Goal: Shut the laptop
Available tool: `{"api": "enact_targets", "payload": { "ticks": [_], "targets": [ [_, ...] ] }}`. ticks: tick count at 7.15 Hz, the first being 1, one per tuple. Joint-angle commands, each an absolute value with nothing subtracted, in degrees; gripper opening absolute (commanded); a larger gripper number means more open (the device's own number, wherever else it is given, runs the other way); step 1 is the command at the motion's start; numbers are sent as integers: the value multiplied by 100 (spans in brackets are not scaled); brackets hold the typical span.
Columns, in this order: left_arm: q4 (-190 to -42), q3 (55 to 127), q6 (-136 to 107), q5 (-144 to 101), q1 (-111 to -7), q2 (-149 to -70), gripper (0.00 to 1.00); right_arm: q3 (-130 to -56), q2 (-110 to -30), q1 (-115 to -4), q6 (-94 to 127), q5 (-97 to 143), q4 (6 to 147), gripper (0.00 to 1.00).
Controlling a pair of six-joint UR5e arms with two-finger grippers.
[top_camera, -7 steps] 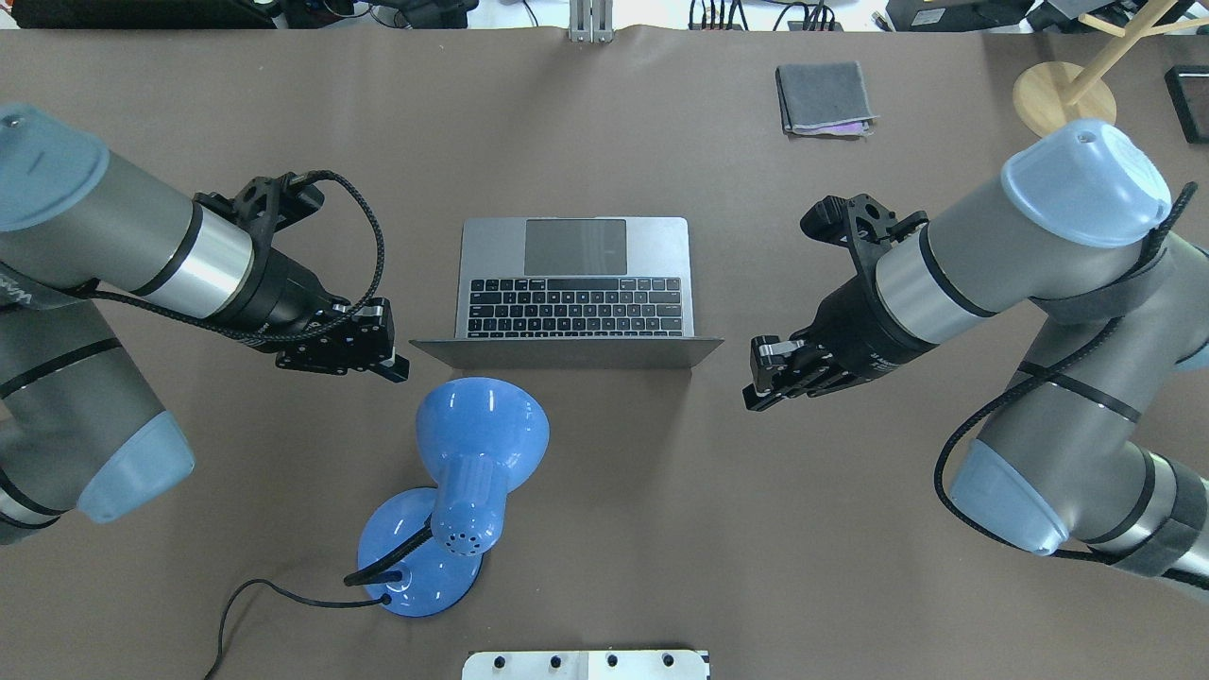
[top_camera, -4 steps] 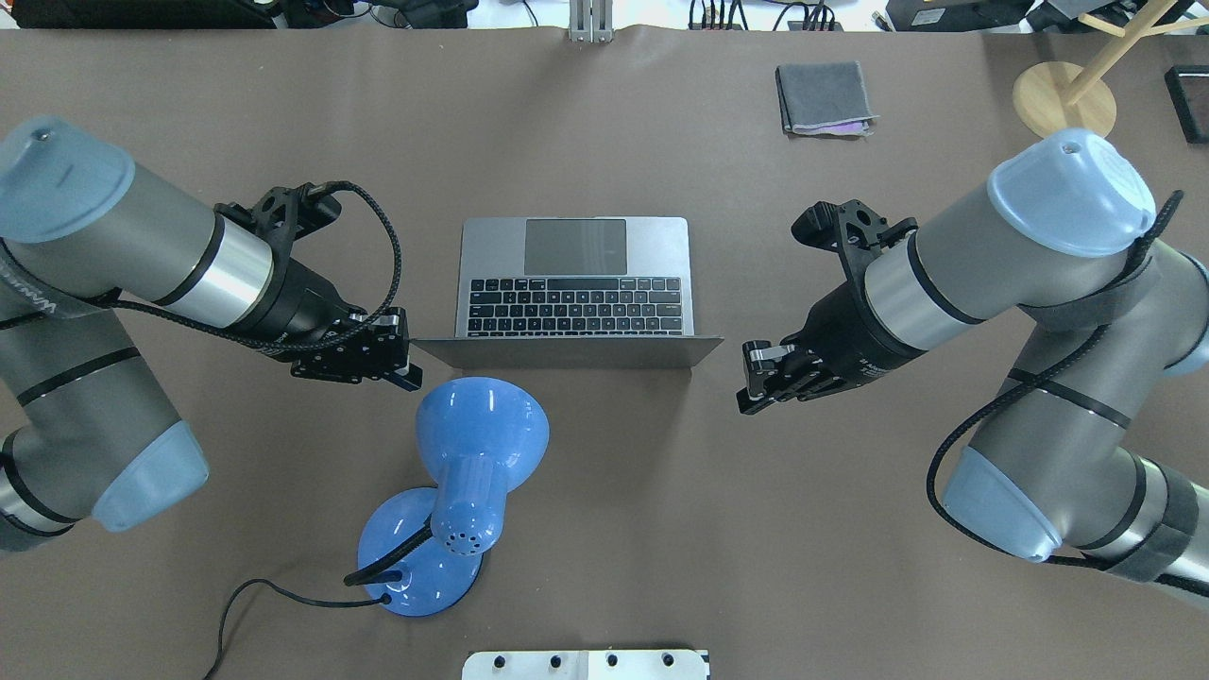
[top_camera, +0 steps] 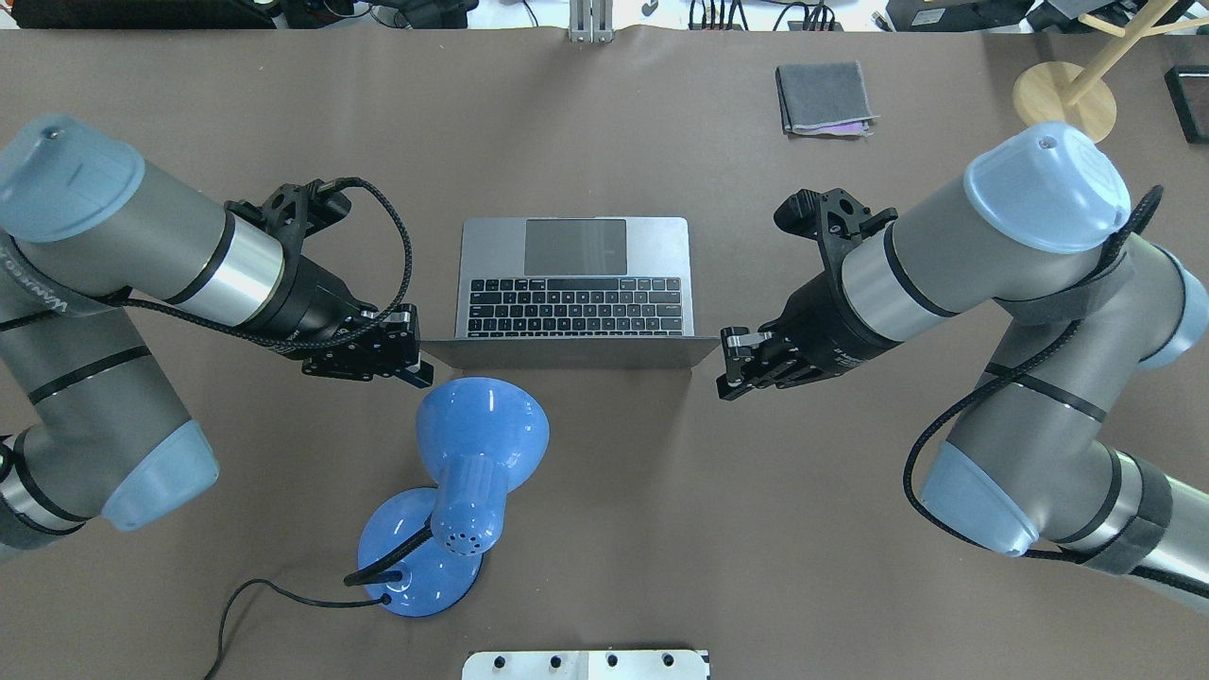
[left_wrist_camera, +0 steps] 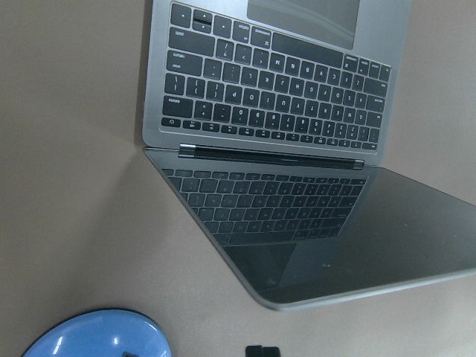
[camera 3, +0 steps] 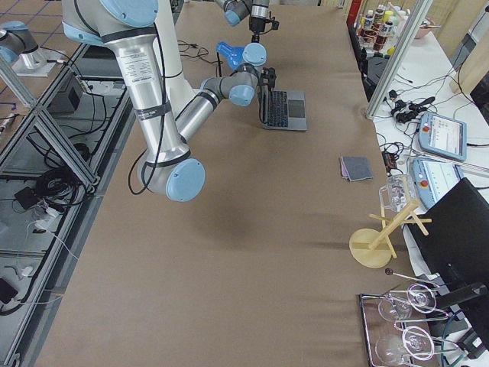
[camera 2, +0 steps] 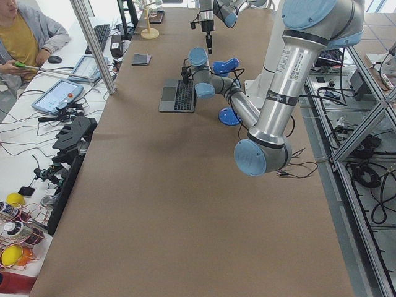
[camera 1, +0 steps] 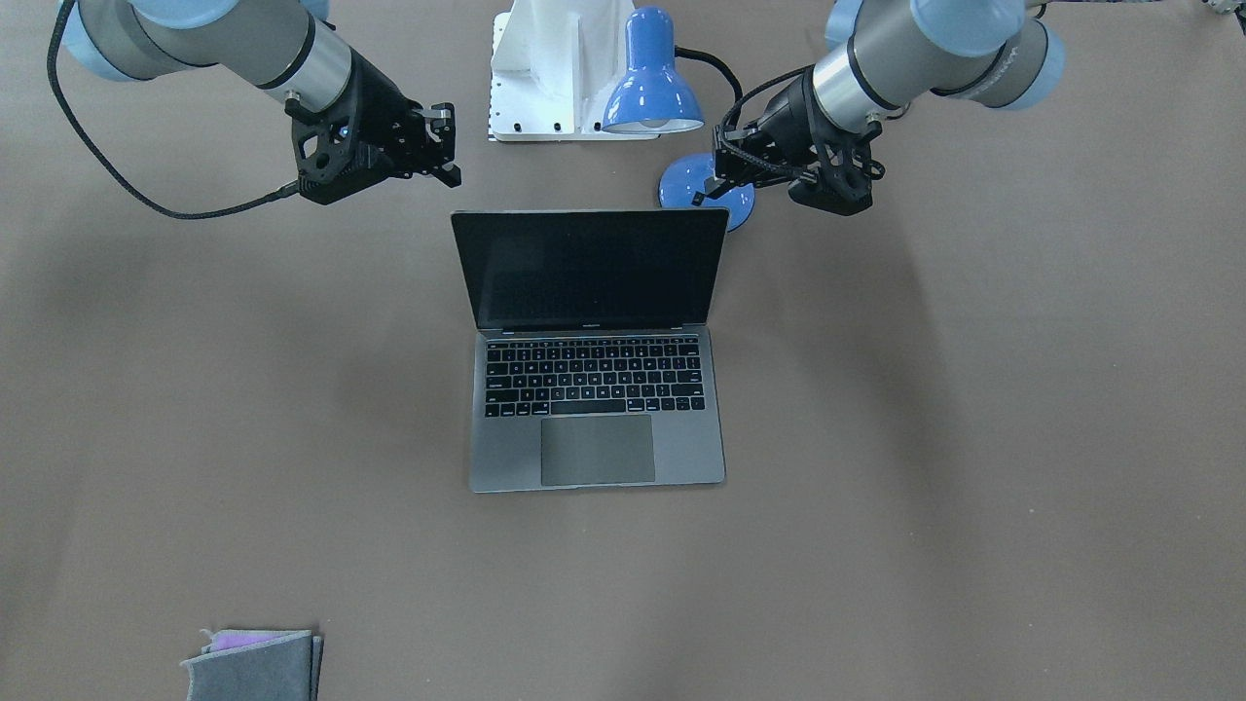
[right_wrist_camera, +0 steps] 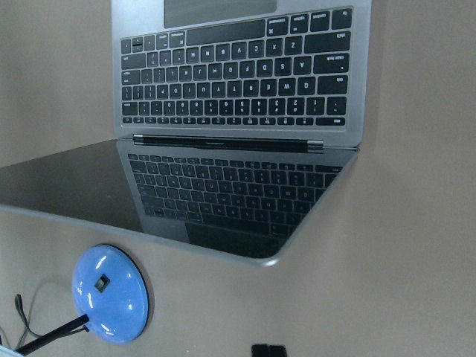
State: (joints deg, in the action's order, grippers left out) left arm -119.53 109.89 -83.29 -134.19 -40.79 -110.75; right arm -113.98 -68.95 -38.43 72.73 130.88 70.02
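Blue lamp [top_camera: 482, 425] just behind open laptop [top_camera: 576, 283] lid, beside L fingers [top_camera: 417, 374]; R fingers [top_camera: 729, 370] opposite, both pairs together.

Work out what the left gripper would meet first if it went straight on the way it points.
Probably the near corner of the laptop, just ahead of the left gripper; height is unclear, so it may miss.

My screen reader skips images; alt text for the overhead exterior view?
An open grey laptop sits centred, lid's back toward the camera. The left gripper and right gripper hang close beside the lid's upper corners; a blue desk lamp stands nearer the camera.
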Motion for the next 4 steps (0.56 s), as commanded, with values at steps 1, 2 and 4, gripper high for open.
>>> {"api": "enact_targets", "payload": {
  "ticks": [1,2,4],
  "targets": [
    [-11953,10978,-8297,-13254,-4078,-11127,0,-11277,-6724,-3850,7269,12719,7005,0],
    [-11953,10951,-8297,-13115,-4087,-11118,0,-11268,-6689,-3867,7277,12596,7005,0],
    [-11962,10907,-8288,-12895,-4087,-11162,0,-10979,-6461,-4033,7286,12498,7005,0]
  ]
}}
